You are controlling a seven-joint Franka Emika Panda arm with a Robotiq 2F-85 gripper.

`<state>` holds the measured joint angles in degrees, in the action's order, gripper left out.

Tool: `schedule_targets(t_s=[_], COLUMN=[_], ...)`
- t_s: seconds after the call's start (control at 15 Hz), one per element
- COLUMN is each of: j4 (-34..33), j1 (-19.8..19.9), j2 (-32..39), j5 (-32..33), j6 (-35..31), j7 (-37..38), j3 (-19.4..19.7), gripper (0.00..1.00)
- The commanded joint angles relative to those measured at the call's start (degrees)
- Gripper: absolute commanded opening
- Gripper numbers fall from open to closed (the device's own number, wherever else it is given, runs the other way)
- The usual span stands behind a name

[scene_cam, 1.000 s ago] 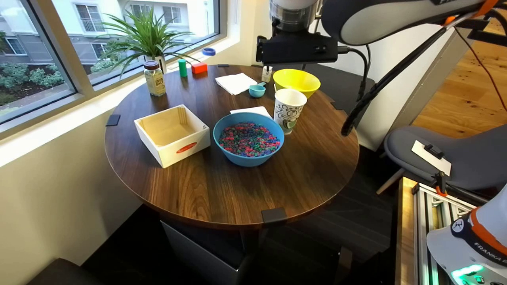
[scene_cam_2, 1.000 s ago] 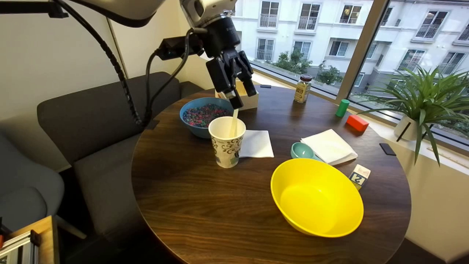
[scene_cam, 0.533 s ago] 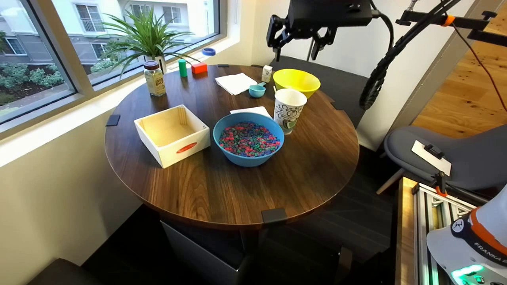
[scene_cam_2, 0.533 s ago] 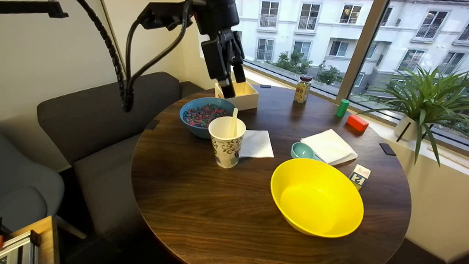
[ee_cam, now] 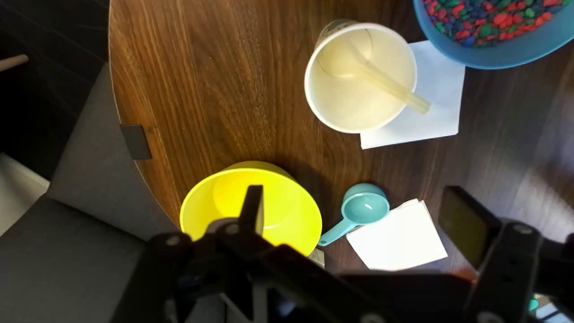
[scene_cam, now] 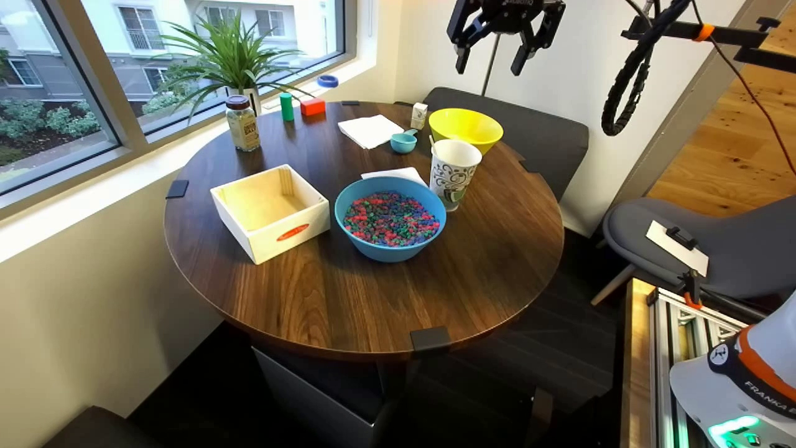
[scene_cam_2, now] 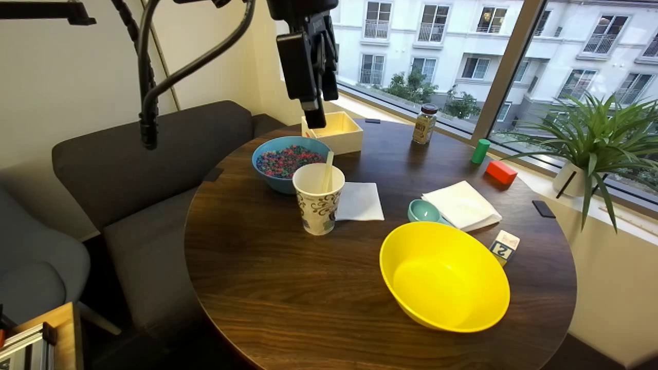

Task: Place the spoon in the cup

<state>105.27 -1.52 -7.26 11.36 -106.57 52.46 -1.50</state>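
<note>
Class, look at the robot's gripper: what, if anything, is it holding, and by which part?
Nothing is held: the gripper stands open with nothing in its grasp. The spoon leans inside the cup, its handle reaching past the rim.

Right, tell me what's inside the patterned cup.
Inside the cup is a pale spoon, wide end down, its handle poking past the rim. Nothing else shows; the cup's floor beneath that wide end is covered.

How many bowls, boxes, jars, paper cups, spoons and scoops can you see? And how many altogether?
Bowls: 2, yellow bowl and blue bowl
Boxes: 1, wooden box
Jars: 1, lidded jar
Paper cups: 1, swirly paper cup
Spoons: 1, spoon in that cup
Scoops: 1, measuring scoop
Total: 7
</note>
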Motion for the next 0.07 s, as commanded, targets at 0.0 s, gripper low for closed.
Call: schedule_targets(t_s=[0.0], j4=[-0.11], j1=[0.70], j2=[0.05], j5=[-0.16], j6=[0.18], j7=[-0.11], j3=[-0.69], gripper=[1.00])
